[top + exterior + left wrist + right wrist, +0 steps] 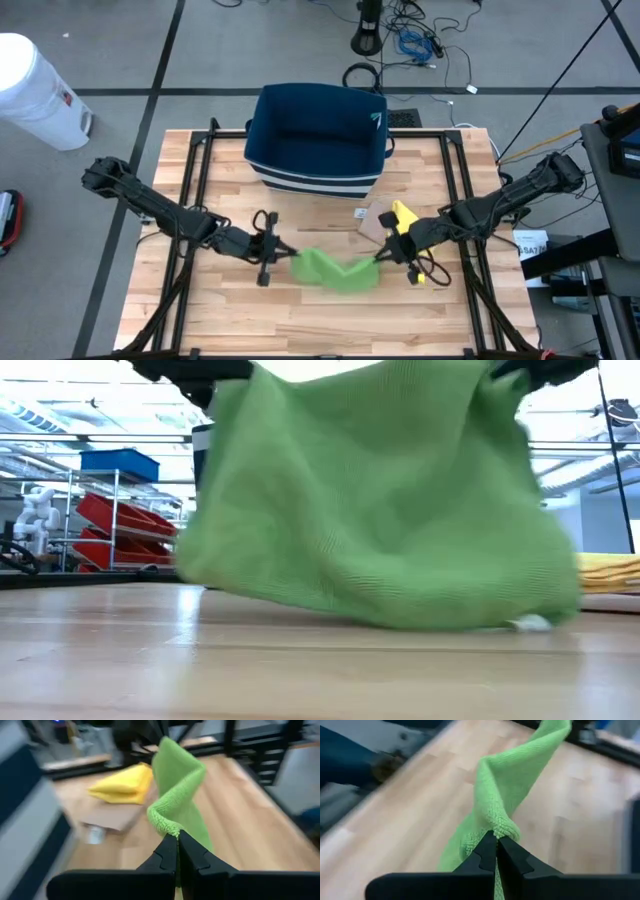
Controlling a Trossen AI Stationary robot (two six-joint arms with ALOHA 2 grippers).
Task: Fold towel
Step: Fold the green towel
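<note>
Wood slat table [320, 310], grey floor w/ cables behind, shelving w/ red bins visible across the room in the low view. My left gripper [177, 842] is pinched tight on one edge of the green towel [335, 270], fingers fully closed, cloth bunched right at the tips. My right gripper [496, 842] is same: closed hard on the opposite edge. Towel hangs between the two, lifted, sagging in the middle; low view shows its bottom hem just touching or barely above the tabletop, near front-centre. Beyond it: yellow cloth [403, 214] on a folded brown cloth, then the navy bin [317, 140] at the back. Risks, imo: grips are only on small bunched bits, so a tug apart could slip one out; dragging the hem would skew the fold; swinging back might catch the yellow cloth.
</note>
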